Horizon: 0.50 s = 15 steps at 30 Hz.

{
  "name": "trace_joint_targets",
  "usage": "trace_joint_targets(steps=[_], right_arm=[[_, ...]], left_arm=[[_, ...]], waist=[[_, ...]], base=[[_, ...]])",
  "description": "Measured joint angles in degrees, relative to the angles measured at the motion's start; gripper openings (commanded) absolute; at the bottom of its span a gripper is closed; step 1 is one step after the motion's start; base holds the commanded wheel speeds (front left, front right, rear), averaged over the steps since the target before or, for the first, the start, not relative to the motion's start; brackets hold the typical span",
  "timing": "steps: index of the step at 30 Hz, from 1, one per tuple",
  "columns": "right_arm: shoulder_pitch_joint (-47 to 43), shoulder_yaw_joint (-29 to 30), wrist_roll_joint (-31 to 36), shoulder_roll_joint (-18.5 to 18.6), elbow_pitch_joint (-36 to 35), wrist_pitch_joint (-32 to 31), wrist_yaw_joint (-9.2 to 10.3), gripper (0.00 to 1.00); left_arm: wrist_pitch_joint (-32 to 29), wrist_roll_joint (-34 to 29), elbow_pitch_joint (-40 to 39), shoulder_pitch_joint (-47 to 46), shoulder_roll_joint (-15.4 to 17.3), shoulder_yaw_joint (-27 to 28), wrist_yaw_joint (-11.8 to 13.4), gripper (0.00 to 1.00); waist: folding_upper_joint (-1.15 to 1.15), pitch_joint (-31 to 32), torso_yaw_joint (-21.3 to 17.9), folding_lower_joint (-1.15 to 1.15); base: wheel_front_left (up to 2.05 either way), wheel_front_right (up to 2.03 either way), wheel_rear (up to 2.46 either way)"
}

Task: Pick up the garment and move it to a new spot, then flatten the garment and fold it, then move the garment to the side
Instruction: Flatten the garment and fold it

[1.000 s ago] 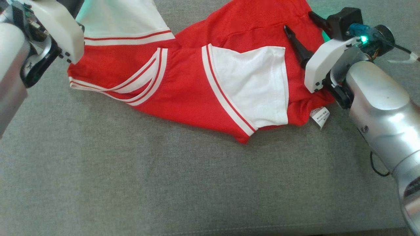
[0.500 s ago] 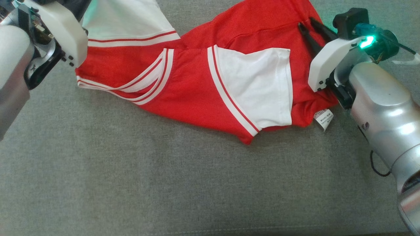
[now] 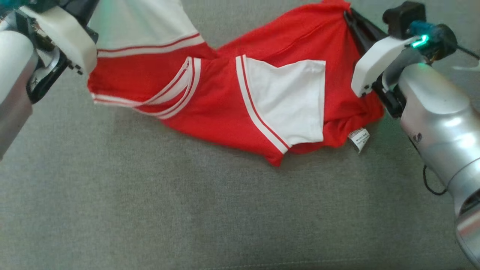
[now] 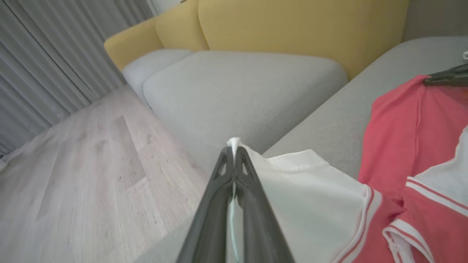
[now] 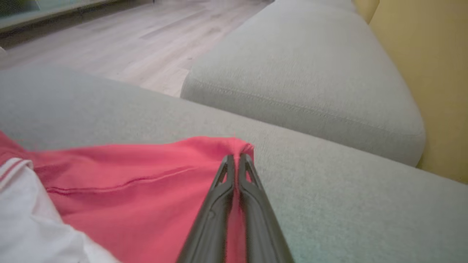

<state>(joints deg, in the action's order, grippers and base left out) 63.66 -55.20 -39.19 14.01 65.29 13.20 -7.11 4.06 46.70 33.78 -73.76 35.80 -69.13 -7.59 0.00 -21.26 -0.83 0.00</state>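
The garment (image 3: 225, 97) is a red jersey with white panels and striped trim, lying crumpled across the grey cushion (image 3: 187, 217). In the left wrist view my left gripper (image 4: 234, 148) is shut on a white corner of the garment (image 4: 310, 190). My right gripper (image 5: 236, 159) is shut on a red corner of the garment (image 5: 146, 190), pinching a small fold. In the head view the right gripper (image 3: 348, 15) grips the garment's upper right corner, and the left wrist sits at the upper left. A white label (image 3: 359, 138) hangs at the lower right hem.
A second grey seat cushion (image 4: 237, 91) and a yellow sofa back (image 4: 292, 25) lie beyond the garment. Wooden floor (image 4: 73, 182) and grey curtains (image 4: 44, 54) border the seat on the far side. A black cable (image 3: 431, 185) dangles by my right forearm.
My right gripper slid up to the garment's red upper right corner and closed on it. The cloth there has lifted and shifted slightly. The left gripper kept its hold on the white corner.
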Motion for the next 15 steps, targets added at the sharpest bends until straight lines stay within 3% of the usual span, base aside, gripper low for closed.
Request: trace_joint_targets(steps=[6, 10, 15], right_arm=[[1.2, 1.9, -2.3, 1.3, -1.6, 1.0, 0.0, 0.0], [1.8, 3.7, -4.8, 3.5, -3.9, 1.0, 0.0, 0.0], [1.6, 5.7, -6.0, 10.2, -9.6, 1.0, 0.0, 0.0]], left_arm=[[7.5, -1.6, 0.9, -0.7, 0.0, 0.8, 0.0, 0.0], [9.2, -1.9, -0.8, -1.5, 0.9, 1.5, 0.0, 0.0], [10.2, 0.2, -5.3, -1.4, 3.7, 4.0, 0.0, 0.0]], waist=[[0.0, 5.4, -0.8, 0.0], [0.0, 10.0, -1.4, -0.01], [0.0, 16.0, -1.8, -0.01]], base=[[0.0, 0.0, 0.0], [0.0, 0.0, 0.0], [0.0, 0.0, 0.0]])
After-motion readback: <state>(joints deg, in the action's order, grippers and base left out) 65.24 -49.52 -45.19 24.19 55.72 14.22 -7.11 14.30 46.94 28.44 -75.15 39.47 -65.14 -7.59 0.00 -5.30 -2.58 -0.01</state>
